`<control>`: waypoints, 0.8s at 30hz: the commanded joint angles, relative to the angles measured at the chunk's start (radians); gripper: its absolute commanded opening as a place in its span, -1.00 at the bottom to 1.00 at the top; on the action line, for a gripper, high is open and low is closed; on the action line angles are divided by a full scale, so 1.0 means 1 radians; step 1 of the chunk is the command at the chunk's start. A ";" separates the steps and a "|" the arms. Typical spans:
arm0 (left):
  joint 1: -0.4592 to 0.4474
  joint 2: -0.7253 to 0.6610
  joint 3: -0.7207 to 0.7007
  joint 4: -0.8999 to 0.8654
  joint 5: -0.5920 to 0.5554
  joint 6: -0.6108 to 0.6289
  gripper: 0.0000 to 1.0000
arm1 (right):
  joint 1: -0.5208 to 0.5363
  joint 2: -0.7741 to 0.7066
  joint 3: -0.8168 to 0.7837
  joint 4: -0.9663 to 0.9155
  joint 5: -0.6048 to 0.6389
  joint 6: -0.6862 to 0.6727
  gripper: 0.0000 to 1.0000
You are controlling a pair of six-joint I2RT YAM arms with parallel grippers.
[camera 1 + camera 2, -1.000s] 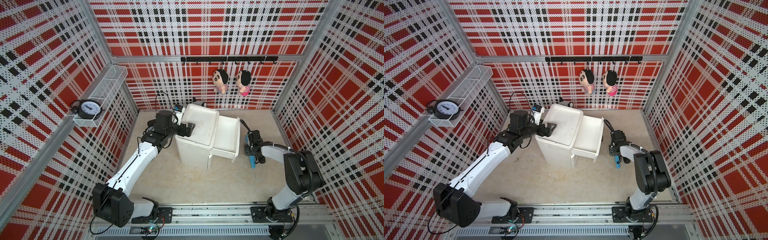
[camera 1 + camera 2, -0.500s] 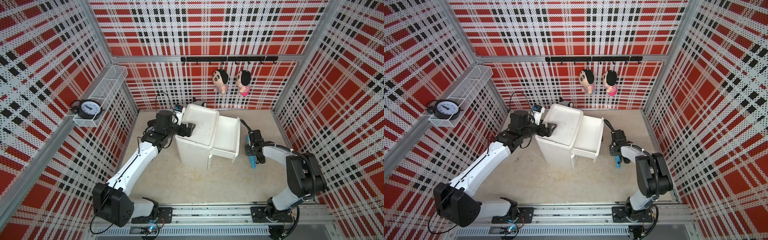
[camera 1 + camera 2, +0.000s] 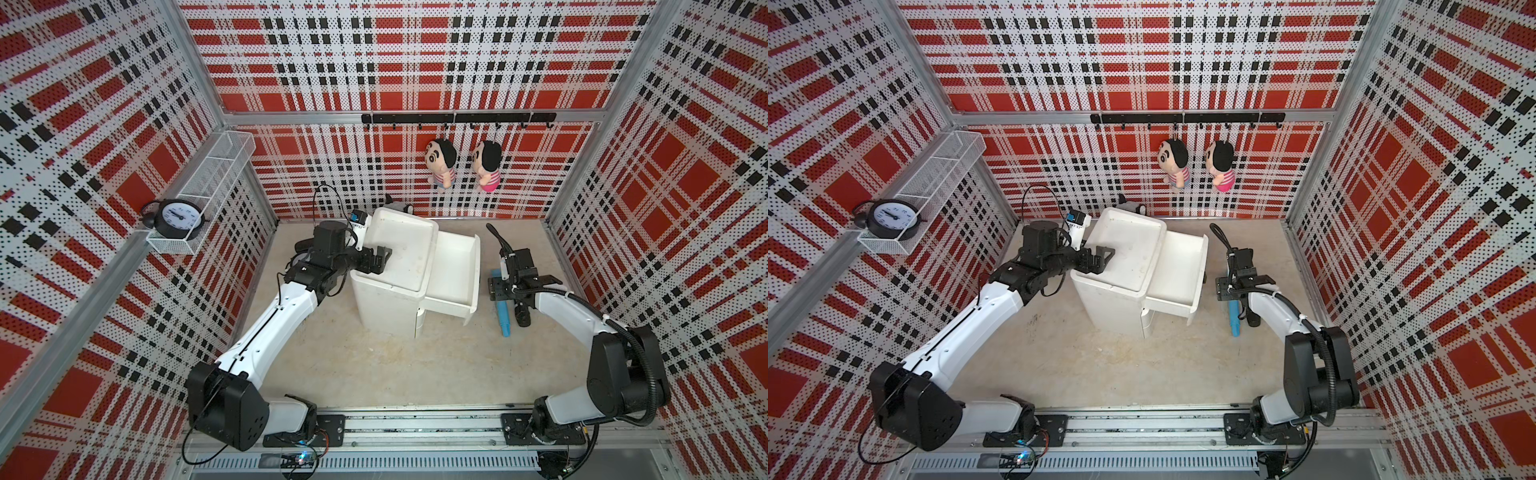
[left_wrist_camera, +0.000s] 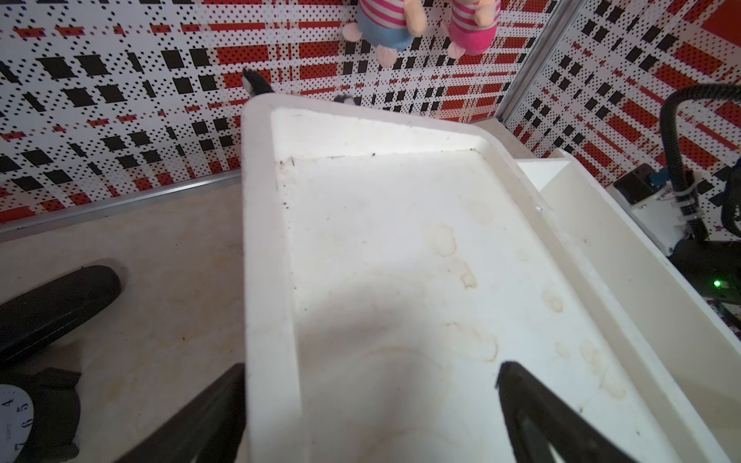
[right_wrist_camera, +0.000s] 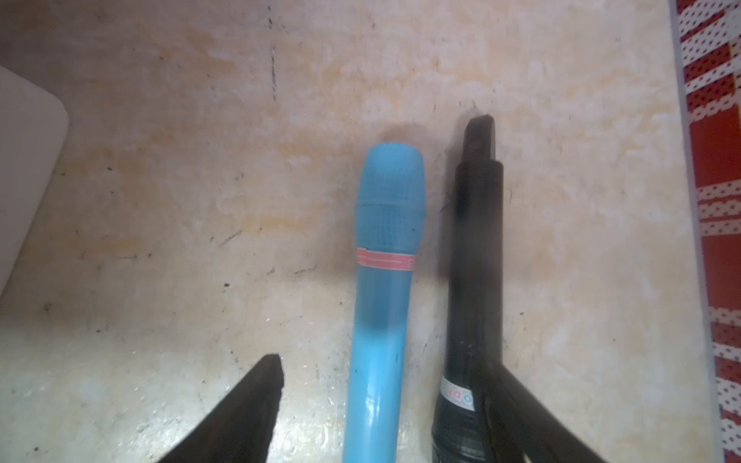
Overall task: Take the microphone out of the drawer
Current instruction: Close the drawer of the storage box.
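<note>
Blue microphone [image 5: 385, 280] lies flat on the table [image 3: 415, 365], outside the open drawer [image 3: 473, 270] and just right of it, long axis near-to-far. Right tool [image 5: 381, 368] hangs over it, jaws spread and gripping nothing, with the handle in the gap and a black rod [image 5: 477, 260] just beside. Left tool [image 3: 380, 259], also spread, straddles the cabinet [image 3: 382, 307] rim, well apart.

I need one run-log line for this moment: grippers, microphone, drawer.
microphone: on table, outside drawer | right gripper: open over it | left gripper: open astride cabinet rim | drawer: open
</note>
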 commanded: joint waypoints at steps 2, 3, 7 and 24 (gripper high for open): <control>0.003 0.004 0.018 0.022 0.007 -0.001 0.96 | -0.008 -0.050 0.048 -0.081 -0.025 -0.015 0.89; 0.003 0.003 0.017 0.022 0.008 -0.002 0.96 | -0.008 -0.057 0.058 -0.095 -0.025 -0.015 1.00; 0.002 0.005 0.016 0.022 0.007 -0.003 0.96 | -0.008 -0.082 0.094 -0.148 -0.036 -0.011 1.00; -0.003 0.034 0.032 0.023 0.028 -0.006 0.96 | 0.014 -0.212 0.094 -0.187 -0.249 -0.016 1.00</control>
